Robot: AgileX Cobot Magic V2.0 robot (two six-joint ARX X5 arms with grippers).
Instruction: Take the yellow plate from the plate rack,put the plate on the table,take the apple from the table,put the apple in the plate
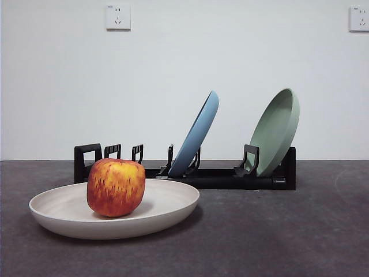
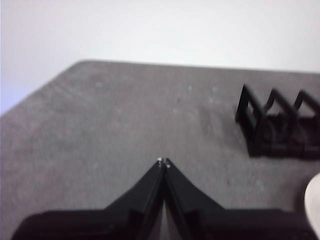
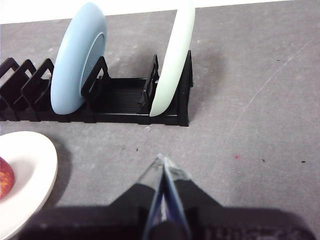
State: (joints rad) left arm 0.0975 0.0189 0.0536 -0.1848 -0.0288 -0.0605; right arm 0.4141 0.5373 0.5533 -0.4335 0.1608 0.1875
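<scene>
The cream yellow plate (image 1: pixel 167 202) lies flat on the dark grey table (image 1: pixel 277 236) at the front left. The red and yellow apple (image 1: pixel 115 187) sits in it, near its middle. The black plate rack (image 1: pixel 219 176) stands behind, with its slots near the handle end empty. My left gripper (image 2: pixel 164 162) is shut and empty above bare table, beside the rack's handle end (image 2: pixel 275 122); the plate's rim (image 2: pixel 314 202) shows at the edge. My right gripper (image 3: pixel 161 162) is shut and empty in front of the rack (image 3: pixel 120 100), with the plate (image 3: pixel 30 175) and apple (image 3: pixel 5 182) to one side. No gripper shows in the front view.
A blue plate (image 1: pixel 199 134) and a sage-green plate (image 1: pixel 278 131) stand tilted in the rack; they also show in the right wrist view as the blue plate (image 3: pixel 77 60) and the green plate (image 3: pixel 172 55). A white wall with two sockets (image 1: pixel 118 17) is behind.
</scene>
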